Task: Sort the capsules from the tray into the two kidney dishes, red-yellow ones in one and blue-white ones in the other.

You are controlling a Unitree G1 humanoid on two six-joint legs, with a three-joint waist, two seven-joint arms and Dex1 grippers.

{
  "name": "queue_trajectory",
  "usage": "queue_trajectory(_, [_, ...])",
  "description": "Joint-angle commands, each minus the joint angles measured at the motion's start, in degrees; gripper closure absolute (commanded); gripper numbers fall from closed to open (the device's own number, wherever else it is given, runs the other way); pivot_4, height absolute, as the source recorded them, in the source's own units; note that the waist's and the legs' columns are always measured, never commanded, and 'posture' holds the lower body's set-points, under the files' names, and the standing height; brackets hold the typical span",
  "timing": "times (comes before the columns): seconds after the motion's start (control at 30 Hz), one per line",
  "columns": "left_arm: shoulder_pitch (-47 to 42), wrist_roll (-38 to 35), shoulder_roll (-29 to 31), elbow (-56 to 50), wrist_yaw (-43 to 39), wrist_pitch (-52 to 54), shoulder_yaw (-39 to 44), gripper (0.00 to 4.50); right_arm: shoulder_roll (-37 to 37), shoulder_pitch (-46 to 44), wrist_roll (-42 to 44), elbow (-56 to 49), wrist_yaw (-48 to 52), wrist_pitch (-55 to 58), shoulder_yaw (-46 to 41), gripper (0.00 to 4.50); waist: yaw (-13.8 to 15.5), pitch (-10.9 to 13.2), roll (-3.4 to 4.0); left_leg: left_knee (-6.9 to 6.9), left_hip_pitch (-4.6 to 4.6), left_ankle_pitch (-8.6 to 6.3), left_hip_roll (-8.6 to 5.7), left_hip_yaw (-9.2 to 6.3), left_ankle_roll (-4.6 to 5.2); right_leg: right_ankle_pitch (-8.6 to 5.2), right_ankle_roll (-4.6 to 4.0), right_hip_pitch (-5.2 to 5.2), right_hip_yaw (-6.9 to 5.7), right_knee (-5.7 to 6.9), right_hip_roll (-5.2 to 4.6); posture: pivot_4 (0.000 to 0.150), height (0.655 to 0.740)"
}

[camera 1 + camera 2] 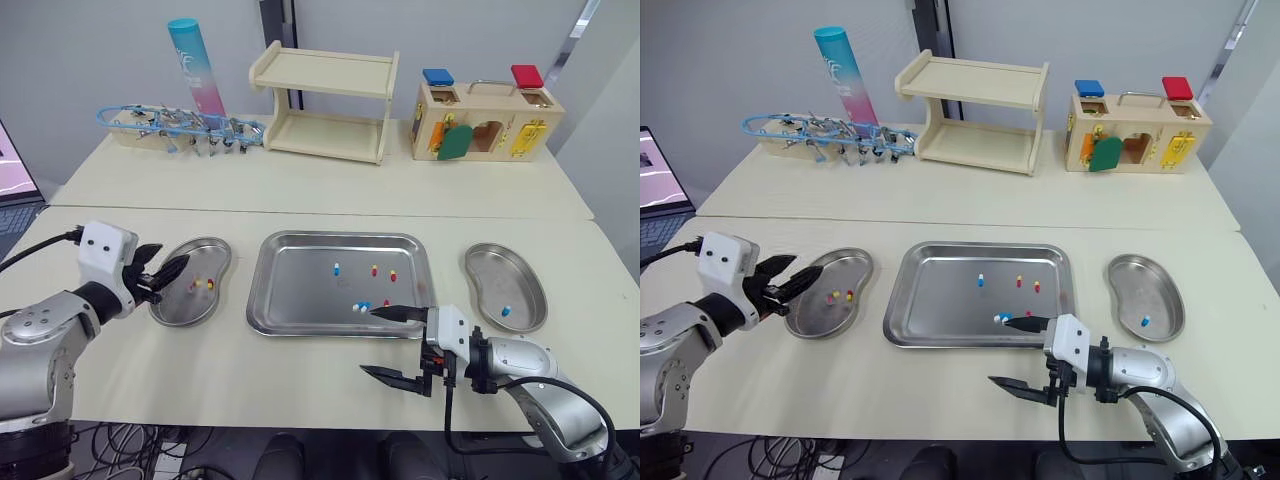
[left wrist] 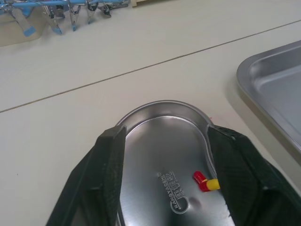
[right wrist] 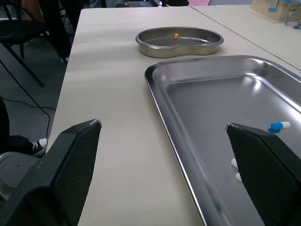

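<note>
I have the right gripper (image 1: 372, 341) spread astride the near rim of the tray (image 1: 300, 285), not lined up for any capsule; the left gripper (image 1: 168, 266) gapes over its dish (image 1: 190, 310).

The steel tray (image 1: 300, 290) lies flat, with loose capsules (image 1: 374, 270) of both colours scattered from its centre toward 5 o'clock. The left kidney dish (image 1: 205, 255), at the tray's 9 o'clock, holds red-yellow capsules (image 1: 210, 284). The right kidney dish (image 1: 490, 265), at 3 o'clock, holds one blue-white capsule (image 1: 506, 311).

Table (image 1: 300, 190) — tray (image 1: 300, 290), left dish (image 1: 207, 254), right dish (image 1: 497, 270)
</note>
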Motion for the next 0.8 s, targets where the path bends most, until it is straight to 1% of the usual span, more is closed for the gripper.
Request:
queue_trajectory(0.03, [1.3, -3.1, 0.2, -3.7, 0.2, 1.8, 3.5, 0.45, 0.0, -0.4, 0.1, -1.0, 0.5, -1.4, -0.3, 0.0, 0.0, 0.0, 0.0, 0.0, 0.0, 0.0, 0.0, 0.0, 0.0, 0.0, 0.0, 0.0, 0.0, 0.0, 0.0, 0.15, 0.74])
queue_trajectory(0.07, [1.7, -3.8, 0.4, -3.9, 0.1, 2.2, 4.2, 0.11, 0.0, -0.4, 0.1, -1.0, 0.5, -1.5, -0.4, 0.0, 0.0, 0.0, 0.0, 0.0, 0.01, 0.0, 0.0, -0.01, 0.0, 0.0, 0.0, -0.01, 0.0, 0.0, 0.0, 0.15, 0.74])
queue_trajectory(0.1, [2.0, -4.4, 0.5, -4.1, 0.1, 2.6, 4.8, 0.02, -0.1, -0.4, 0.1, -0.9, 0.6, -1.6, -0.4, 0.0, 0.0, 0.0, 0.0, -0.01, 0.01, 0.0, 0.0, -0.01, 0.0, 0.0, 0.0, 0.0, 0.0, 0.01, 0.0, 0.15, 0.74])
queue_trajectory(0.3, [3.7, -7.5, 1.4, -4.7, -1.5, 2.4, 8.8, 0.02, -0.5, 0.2, 0.0, -0.9, 0.7, -2.1, -0.8, 0.0, 0.0, 0.0, 0.0, -0.01, 0.0, 0.0, 0.0, 0.0, 0.0, 0.0, 0.0, 0.0, 0.0, 0.0, 0.0, 0.15, 0.74])
queue_trajectory(0.43, [8.7, -8.5, 2.0, -4.8, -3.9, 0.2, 15.6, 0.02, -1.4, 1.1, -0.1, -0.9, 0.3, -2.7, -2.3, 0.0, -0.2, 0.0, 0.0, -0.03, 0.01, 0.0, 0.0, 0.01, 0.0, 0.0, 0.0, -0.03, 0.02, 0.0, 0.0, 0.15, 0.74])
queue_trajectory(0.57, [14.7, -7.1, 1.5, -2.6, -6.6, -5.8, 21.0, 0.02, -2.8, 3.0, -0.5, -1.4, -0.4, -3.2, -4.2, 0.0, -0.1, 0.0, 0.0, -0.04, 0.02, 0.0, 0.0, 0.04, 0.0, 0.0, -0.01, -0.03, 0.05, -0.01, 0.0, 0.15, 0.74])
queue_trajectory(0.6, [16.6, -6.6, 1.2, -1.3, -7.3, -7.5, 22.7, 0.02, -3.2, 3.9, -0.1, -1.8, -0.8, -3.0, -5.6, 0.0, 0.0, 0.0, -0.01, -0.04, 0.02, 0.0, 0.0, 0.04, 0.0, 0.0, -0.01, -0.03, 0.04, -0.02, 0.0, 0.15, 0.74])
queue_trajectory(0.7, [27.8, -3.6, -1.6, 4.3, -10.3, -13.4, 28.6, 0.02, -7.6, 10.1, 2.2, -1.8, -0.2, -2.5, -15.8, 0.0, 0.0, 0.0, 0.01, -0.04, -0.01, -0.01, 0.0, 0.13, -0.02, 0.0, -0.01, 0.0, 0.07, -0.08, -0.05, 0.15, 0.74])
queue_trajectory(0.8, [32.0, -4.8, -4.0, 7.9, -11.0, -16.6, 30.4, 0.02, -10.8, 13.4, 4.5, 0.4, 1.6, -2.4, -23.0, 0.0, 0.0, 0.0, -0.17, -0.11, -0.01, -0.07, -0.06, 0.31, 0.01, -0.01, 0.01, 0.0, 0.15, -0.24, -0.16, 0.15, 0.74])
